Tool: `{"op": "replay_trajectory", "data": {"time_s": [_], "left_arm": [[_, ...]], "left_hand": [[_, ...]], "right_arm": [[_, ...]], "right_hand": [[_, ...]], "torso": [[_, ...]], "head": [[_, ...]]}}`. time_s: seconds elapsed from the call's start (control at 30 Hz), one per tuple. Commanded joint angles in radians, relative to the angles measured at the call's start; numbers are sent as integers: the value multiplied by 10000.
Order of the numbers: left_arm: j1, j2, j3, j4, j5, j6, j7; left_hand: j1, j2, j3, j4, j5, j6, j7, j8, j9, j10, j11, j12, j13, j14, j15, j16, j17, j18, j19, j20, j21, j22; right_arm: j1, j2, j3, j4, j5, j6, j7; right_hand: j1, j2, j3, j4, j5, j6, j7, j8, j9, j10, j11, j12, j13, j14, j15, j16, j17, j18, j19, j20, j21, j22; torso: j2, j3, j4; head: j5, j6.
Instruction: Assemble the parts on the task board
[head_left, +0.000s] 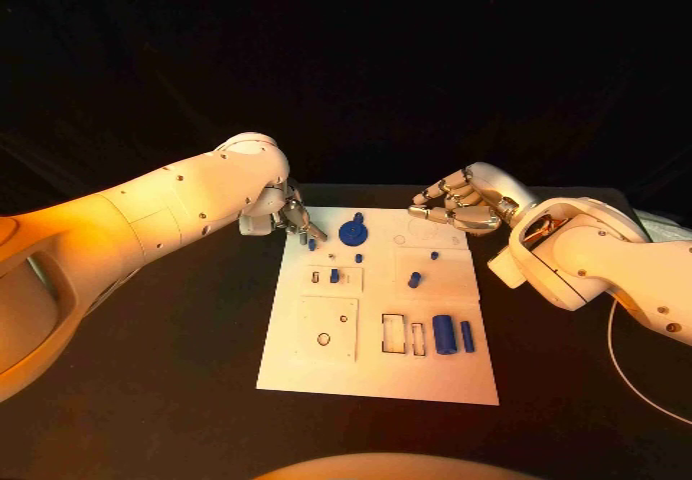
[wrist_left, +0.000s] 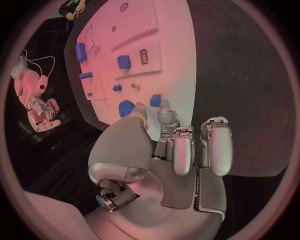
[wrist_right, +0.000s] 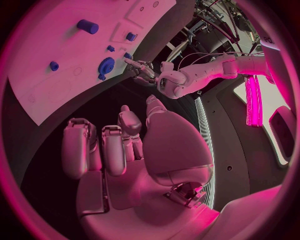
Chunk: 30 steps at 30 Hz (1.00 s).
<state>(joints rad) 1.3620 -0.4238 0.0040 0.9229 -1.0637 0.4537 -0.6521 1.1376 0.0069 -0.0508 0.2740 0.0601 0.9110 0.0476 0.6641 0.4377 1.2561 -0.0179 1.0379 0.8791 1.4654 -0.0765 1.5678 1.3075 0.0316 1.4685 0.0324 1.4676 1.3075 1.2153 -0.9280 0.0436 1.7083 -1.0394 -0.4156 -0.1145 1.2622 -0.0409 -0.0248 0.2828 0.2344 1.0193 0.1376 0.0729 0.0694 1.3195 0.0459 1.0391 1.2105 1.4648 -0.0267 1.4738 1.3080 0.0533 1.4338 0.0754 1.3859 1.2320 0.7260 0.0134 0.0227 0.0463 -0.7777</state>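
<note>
On black surface: flat white task board (head_left: 378, 375) | left hand (head_left: 296, 220) closed, empty, beside small blue part (head_left: 312, 243) | right hand (head_left: 459, 203) curled, clenched on nothing

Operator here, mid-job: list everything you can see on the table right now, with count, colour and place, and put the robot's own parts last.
Black table: one, black, under everything.
White task board plate: one, white, middle of the table, with outlined recesses.
Blue round gear-like part: one, blue, far end of the board.
Small blue parts: several, blue, scattered on the far half of the board; one lies by the left hand's fingertips.
Blue oblong parts: two, blue, side by side on the near right of the board.
White cable: one, white, on the table by the right arm.
Left hand: silver, at the board's far left corner; holding nothing.
Right hand: silver, fingers curled, holding nothing, beyond the board's far right corner.
</note>
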Motion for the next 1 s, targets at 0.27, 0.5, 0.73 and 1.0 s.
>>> {"op": "replay_trajectory", "data": {"time_s": [0.27,0.5,0.73,1.0], "left_arm": [[-6,34,-2,-6,80,278,51],[-7,46,-3,-2,124,57,123],[-7,55,-6,-16,296,-206,298],[-7,9,-21,-7,504,-313,456]], "left_hand": [[393,140,-56,-108,-13,71,5,61,-12,55,-45,21,-37,1054,-58,30,2633,-5,514,-52,44,1463],[957,452,153,-378,-1,32,0,53,-23,34,-52,-3,-87,1054,-64,30,2633,3,502,-57,16,1443],[2703,943,1391,-1513,36,-240,-65,-157,-138,-139,-129,-231,-296,1054,-139,30,2633,36,444,-127,-104,1329],[2730,579,3014,-2009,16,-342,90,-249,-197,-125,-18,-449,-540,1054,-36,30,2633,41,432,-49,-149,1315]], "right_arm": [[-8,25,0,-12,-139,135,70],[-9,32,0,-20,-141,135,67],[-9,47,0,-40,-142,141,61],[-11,51,-1,-49,-142,166,53]], "right_hand": [[77,51,-80,-5,42,27,-39,19,14,-36,26,44,15,747,-8,-28,1274,166,-40,2,-20,-4],[85,57,-84,-6,49,28,-40,19,14,-36,25,46,15,747,-9,-27,1275,167,-41,2,-22,-9],[85,57,-84,-6,49,28,-40,19,14,-36,25,46,15,747,-9,-27,1275,167,-41,2,-22,-9],[112,76,-98,-10,68,29,-41,20,14,-42,25,37,5,745,-9,-37,1263,168,-42,1,-26,-14]], "torso": [[1,0,-7],[0,2,-7],[-2,3,-10],[-8,4,-9]], "head": [[8,-18],[7,-35],[5,-64],[11,-80]]}}
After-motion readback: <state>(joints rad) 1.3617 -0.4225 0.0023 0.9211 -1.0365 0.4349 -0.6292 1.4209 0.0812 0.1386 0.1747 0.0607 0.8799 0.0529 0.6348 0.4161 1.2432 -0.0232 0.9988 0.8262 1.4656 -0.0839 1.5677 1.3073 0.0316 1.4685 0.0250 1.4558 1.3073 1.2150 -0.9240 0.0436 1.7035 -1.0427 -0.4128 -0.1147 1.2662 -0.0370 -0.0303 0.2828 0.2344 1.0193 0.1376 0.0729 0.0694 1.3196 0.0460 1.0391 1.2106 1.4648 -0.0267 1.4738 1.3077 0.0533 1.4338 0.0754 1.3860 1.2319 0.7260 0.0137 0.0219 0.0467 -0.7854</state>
